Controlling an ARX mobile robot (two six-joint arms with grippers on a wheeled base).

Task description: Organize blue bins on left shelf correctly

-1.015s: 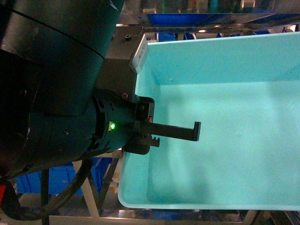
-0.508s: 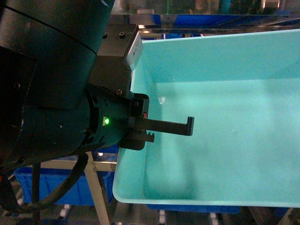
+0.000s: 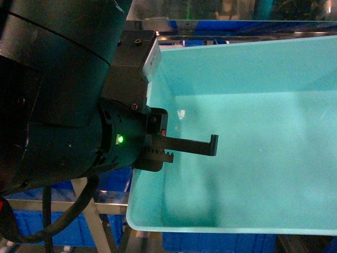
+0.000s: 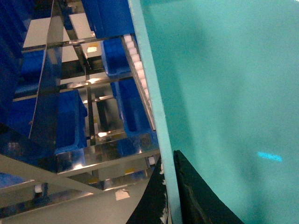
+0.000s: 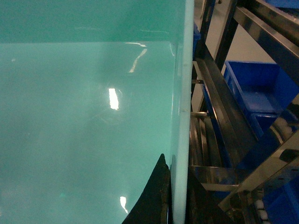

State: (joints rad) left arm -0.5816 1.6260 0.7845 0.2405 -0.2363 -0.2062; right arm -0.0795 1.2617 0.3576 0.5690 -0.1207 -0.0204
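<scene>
Both grippers, left and right, pinch the turquoise bin's walls, which has risen slightly, probably toward a shelf tier.

No readable text, label, brand, number or sign appears in any view, whether on the bins, the shelf or the robot's arms.

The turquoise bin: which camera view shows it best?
The head view: the turquoise bin shows its open inside, floor and three walls, with the left tool clamped on its wall. Each wrist view shows only part of the inside beside one wall and its rim edge-on, pinched by that arm's tool, left and right.
</scene>
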